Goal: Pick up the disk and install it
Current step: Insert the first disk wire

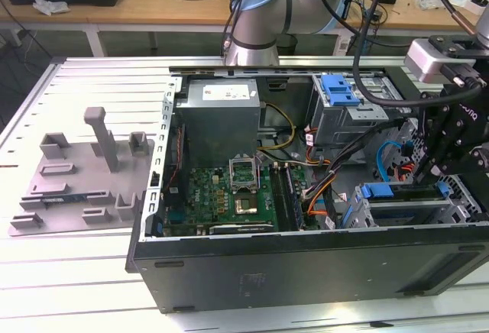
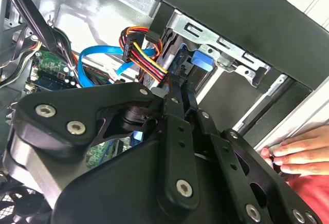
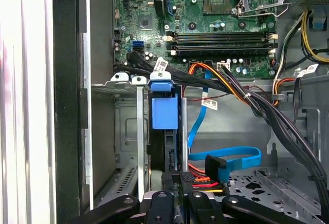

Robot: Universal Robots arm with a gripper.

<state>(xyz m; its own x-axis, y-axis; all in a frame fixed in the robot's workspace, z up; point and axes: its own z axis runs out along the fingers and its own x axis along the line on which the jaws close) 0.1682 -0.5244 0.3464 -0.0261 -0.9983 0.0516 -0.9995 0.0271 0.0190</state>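
Observation:
The disk (image 3: 165, 115) stands on edge in the metal drive cage (image 3: 140, 131) at the case's front corner, its blue bracket facing the motherboard. My gripper (image 3: 176, 179) sits at the disk's rear edge, its black fingers (image 3: 166, 179) shut on the thin edge beside the power and data plugs. In the second wrist view the fingers (image 2: 177, 111) reach toward the blue bracket tab (image 2: 202, 59) in the cage. In the exterior view my gripper (image 1: 428, 174) hangs over the lower drive bay at the right, where the blue bracket (image 1: 377, 191) shows.
Blue data cables (image 3: 226, 157) and bundled black and coloured wires (image 3: 241, 95) crowd the space beside the cage. A person's hand (image 2: 303, 154) rests outside the case. Another blue bracket (image 1: 340, 88) tops the upper cage. A grey fixture plate (image 1: 84, 176) lies outside the case.

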